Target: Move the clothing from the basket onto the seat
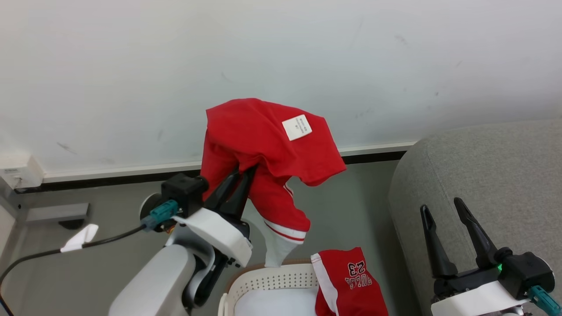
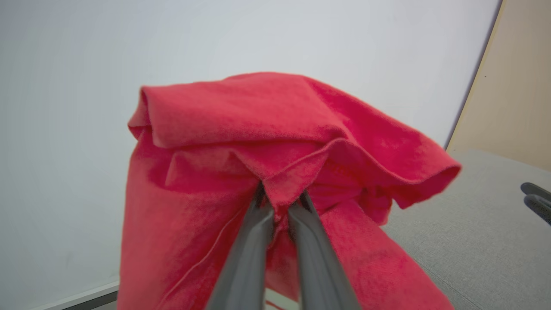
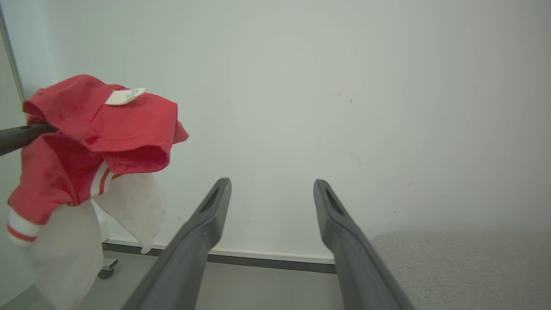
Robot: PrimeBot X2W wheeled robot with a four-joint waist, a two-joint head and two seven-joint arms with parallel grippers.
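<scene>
My left gripper (image 1: 246, 172) is shut on a fold of the red top (image 1: 263, 140), which it holds up in the air above the basket (image 1: 268, 281). The top's white label faces up and its striped cuff hangs down; a pale white cloth (image 1: 274, 248) hangs beneath it to the basket rim. In the left wrist view my fingers (image 2: 282, 196) pinch the top (image 2: 280, 125). Red shorts (image 1: 351, 281) printed "BULLS 23" drape over the basket's right rim. My right gripper (image 1: 441, 205) stands open and empty over the grey seat (image 1: 483, 166). The right wrist view shows its jaws (image 3: 271, 185) apart, with the top (image 3: 99, 125) at left.
A white wall with a dark baseboard (image 1: 109, 175) runs behind. A black cable with a white tag (image 1: 79, 237) crosses the grey floor at left. The seat (image 3: 465, 267) lies at the lower right in the right wrist view.
</scene>
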